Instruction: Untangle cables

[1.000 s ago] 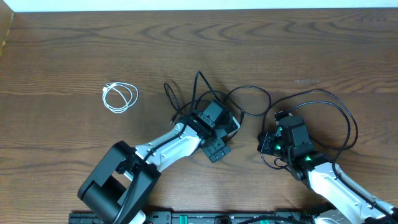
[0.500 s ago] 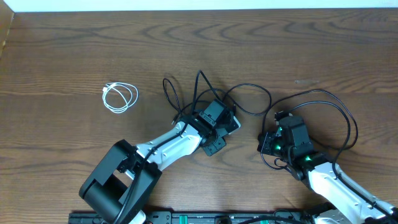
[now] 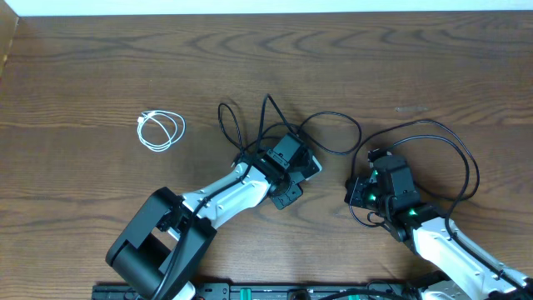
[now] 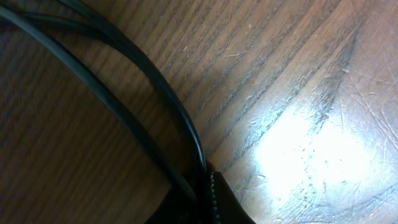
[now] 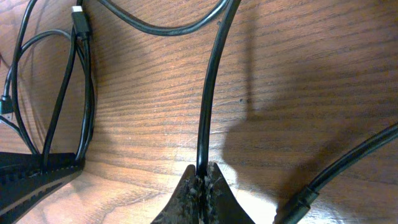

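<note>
The left gripper (image 4: pixel 210 194) pinches 2 strands of the black cable (image 5: pixel 209 93) and the right gripper (image 5: pixel 202 177) pinches 1. The pull should probably go slowly outward and low, so the loops slide open instead of cinching. That cable sprawls toward the far edge of the worktop (image 3: pixel 416 50), running from each pinch, while the white cable (image 3: pixel 141 127) lies coiled well apart toward the left edge.

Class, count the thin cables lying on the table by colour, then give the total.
black cable: 1
white cable: 1
Total: 2
</note>
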You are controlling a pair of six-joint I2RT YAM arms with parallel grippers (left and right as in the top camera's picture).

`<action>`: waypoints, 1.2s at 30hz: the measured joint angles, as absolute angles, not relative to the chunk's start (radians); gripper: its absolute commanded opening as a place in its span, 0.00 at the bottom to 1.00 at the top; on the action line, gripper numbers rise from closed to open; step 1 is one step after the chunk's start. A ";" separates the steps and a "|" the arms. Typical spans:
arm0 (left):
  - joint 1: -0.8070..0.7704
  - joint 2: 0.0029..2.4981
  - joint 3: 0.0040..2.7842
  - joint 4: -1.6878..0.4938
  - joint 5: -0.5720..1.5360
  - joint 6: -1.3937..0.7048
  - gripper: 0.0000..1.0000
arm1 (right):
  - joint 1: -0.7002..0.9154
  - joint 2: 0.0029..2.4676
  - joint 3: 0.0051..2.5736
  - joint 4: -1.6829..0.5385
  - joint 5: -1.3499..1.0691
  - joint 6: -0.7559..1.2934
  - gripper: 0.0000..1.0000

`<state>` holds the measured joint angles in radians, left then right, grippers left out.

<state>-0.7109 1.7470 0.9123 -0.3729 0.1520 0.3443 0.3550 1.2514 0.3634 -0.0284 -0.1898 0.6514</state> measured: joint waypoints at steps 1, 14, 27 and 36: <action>-0.711 1.747 0.912 -0.373 0.152 0.344 0.08 | 0.355 1.251 0.363 -0.028 -0.190 0.651 0.02; -0.711 1.747 0.912 -0.370 0.152 0.344 0.08 | 0.355 1.251 0.363 -0.029 -0.190 0.651 0.03; -0.711 1.747 0.912 -0.370 0.152 0.344 0.08 | 0.355 1.251 0.363 -0.030 -0.189 0.655 0.17; -0.711 1.747 0.912 -0.370 0.152 0.344 0.08 | 0.358 1.251 0.363 -0.034 -0.186 0.664 0.78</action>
